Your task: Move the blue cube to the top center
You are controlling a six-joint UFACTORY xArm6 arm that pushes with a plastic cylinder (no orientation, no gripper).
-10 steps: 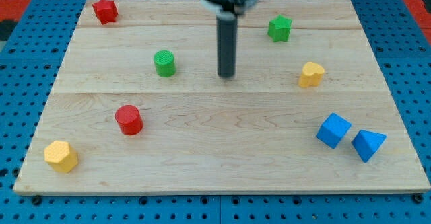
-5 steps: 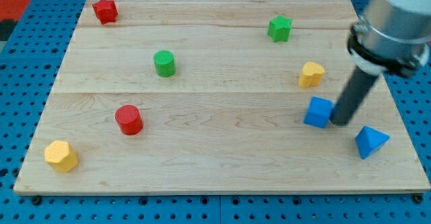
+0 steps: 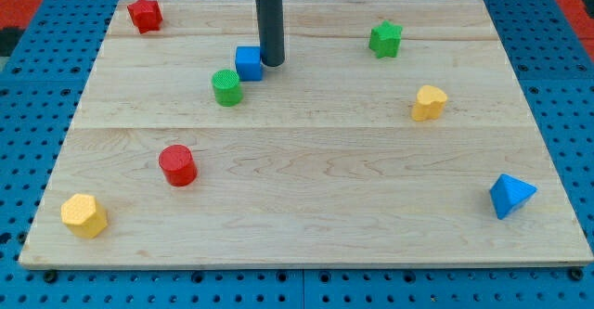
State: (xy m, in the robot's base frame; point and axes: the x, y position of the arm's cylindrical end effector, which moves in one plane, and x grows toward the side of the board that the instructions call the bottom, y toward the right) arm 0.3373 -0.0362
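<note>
The blue cube (image 3: 248, 63) sits on the wooden board (image 3: 306, 207) in the upper middle, a little left of centre. It touches or nearly touches the green cylinder (image 3: 225, 87) at its lower left. My tip (image 3: 272, 63) rests on the board just to the right of the blue cube, against its right side. The dark rod rises straight up from there to the view's top edge.
A red star-like block (image 3: 145, 15) lies at the top left, a green star-like block (image 3: 385, 39) at the top right, a yellow heart (image 3: 429, 102) at the right, a blue triangular block (image 3: 510, 196) at the bottom right, a red cylinder (image 3: 176, 165) and a yellow hexagonal block (image 3: 83, 215) at the lower left.
The blue cube has been pushed from the right side of the board up and left to beside the green cylinder. My tip moved with it, staying on its right.
</note>
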